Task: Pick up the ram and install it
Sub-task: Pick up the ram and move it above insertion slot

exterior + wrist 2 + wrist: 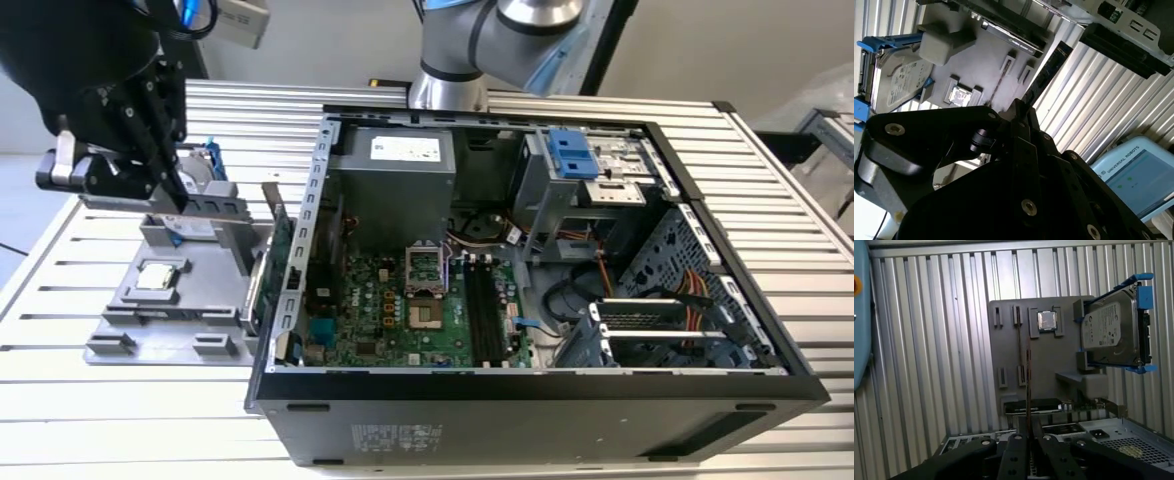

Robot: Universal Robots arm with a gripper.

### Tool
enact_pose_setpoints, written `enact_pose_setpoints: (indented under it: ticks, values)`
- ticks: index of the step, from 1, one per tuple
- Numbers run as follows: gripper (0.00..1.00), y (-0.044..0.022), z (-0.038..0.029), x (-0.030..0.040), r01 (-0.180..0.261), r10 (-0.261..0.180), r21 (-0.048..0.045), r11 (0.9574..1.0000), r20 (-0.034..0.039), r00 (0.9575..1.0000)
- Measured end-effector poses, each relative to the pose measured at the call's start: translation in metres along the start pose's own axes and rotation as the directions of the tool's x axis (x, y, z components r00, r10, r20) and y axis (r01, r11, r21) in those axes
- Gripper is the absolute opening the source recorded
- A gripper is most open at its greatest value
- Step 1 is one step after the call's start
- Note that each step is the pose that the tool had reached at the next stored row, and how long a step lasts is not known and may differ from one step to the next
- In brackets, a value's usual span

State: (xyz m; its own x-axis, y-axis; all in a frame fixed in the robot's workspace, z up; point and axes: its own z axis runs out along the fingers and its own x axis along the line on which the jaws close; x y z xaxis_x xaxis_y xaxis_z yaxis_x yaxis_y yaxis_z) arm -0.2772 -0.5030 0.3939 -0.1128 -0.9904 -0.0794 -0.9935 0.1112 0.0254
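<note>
My gripper (171, 192) is shut on the ram (207, 205), a thin blue-grey stick held level above the grey parts tray (147, 335) on the exterior view's left. In the first wrist view the ram (1028, 385) shows edge-on as a thin line running out from between the black fingers (1015, 447) over the tray (1009, 355). The second wrist view gives its dark face (1046, 75) reaching past the fingers (1019, 112).
A silver hard drive with blue rails (1111, 330) and a small square processor (1046, 321) sit on the tray. An expansion card (271, 255) stands between tray and open computer case (534, 395). Long black memory slots (481, 315) lie on the motherboard. A light-blue pendant (1139, 175) lies nearby.
</note>
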Motion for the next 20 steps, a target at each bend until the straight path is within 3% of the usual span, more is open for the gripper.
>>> enact_pose_setpoints:
  ticks: [11,20]
  values:
    - [0.0,-0.0241,-0.0003,-0.003,0.0,0.0,-0.0024,1.0,-0.0028,1.0]
    - [0.0,-0.0389,-0.0005,-0.005,-0.001,0.001,-0.0126,0.9999,-0.0114,0.9999]
